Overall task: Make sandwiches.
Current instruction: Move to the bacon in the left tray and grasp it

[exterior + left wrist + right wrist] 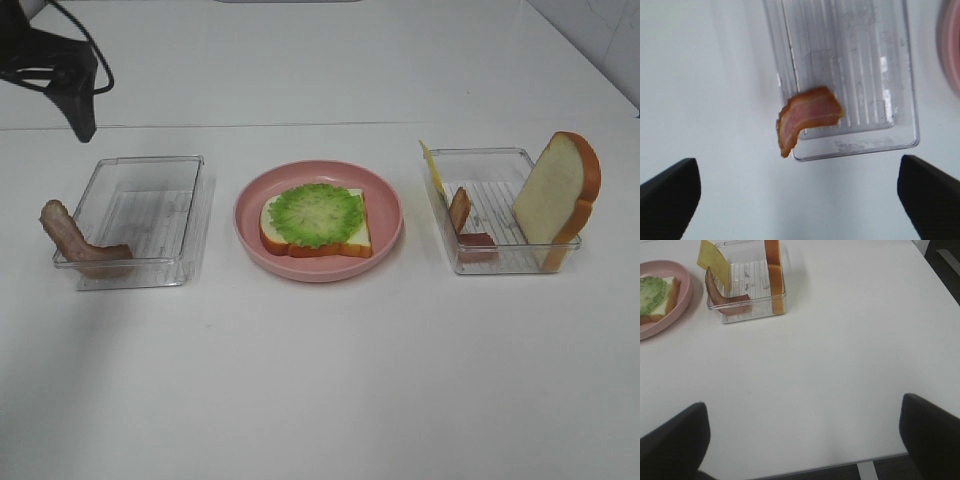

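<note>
A bread slice (340, 243) topped with a ruffled green lettuce leaf (317, 213) lies on the pink plate (385, 195). A bacon strip (75, 240) hangs over the front left corner of the left clear tray (150, 215); in the left wrist view the strip (810, 117) drapes over the tray's edge. The right clear tray (500, 255) holds a yellow cheese slice (432, 168), a bacon strip (462, 212) and an upright bread slice (557, 195). My left gripper (800, 200) is open and empty, above the table beside the left tray. My right gripper (805, 440) is open and empty, well away from the right tray (747, 275).
The white table (320, 380) extends in front of the trays. Its right edge (935, 275) shows in the right wrist view, with dark floor beyond. The left arm (60, 70) hangs at the back left.
</note>
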`<move>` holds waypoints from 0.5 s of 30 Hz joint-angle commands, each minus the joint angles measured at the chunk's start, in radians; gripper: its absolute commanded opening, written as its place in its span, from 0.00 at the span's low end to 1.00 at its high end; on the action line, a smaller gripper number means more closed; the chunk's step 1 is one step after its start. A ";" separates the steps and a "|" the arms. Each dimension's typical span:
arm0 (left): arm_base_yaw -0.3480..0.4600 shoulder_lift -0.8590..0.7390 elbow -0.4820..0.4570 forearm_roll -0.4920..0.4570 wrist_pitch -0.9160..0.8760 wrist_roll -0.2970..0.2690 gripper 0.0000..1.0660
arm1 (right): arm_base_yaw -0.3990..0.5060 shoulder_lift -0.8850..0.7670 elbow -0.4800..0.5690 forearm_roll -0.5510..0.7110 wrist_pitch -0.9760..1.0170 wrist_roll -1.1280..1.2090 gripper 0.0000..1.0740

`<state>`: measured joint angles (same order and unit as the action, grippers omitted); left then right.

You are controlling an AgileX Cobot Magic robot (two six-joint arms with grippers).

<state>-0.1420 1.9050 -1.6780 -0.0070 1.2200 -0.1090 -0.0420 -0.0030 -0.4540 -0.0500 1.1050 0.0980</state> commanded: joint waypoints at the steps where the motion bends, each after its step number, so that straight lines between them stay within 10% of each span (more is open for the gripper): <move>1: 0.036 -0.005 0.071 -0.044 0.048 0.010 0.95 | -0.004 -0.030 0.003 -0.002 -0.004 0.007 0.92; 15: 0.048 0.086 0.180 -0.066 -0.148 0.014 0.94 | -0.004 -0.030 0.003 -0.002 -0.004 0.007 0.92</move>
<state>-0.0940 1.9840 -1.5080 -0.0640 1.0870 -0.0850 -0.0420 -0.0030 -0.4540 -0.0500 1.1050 0.0980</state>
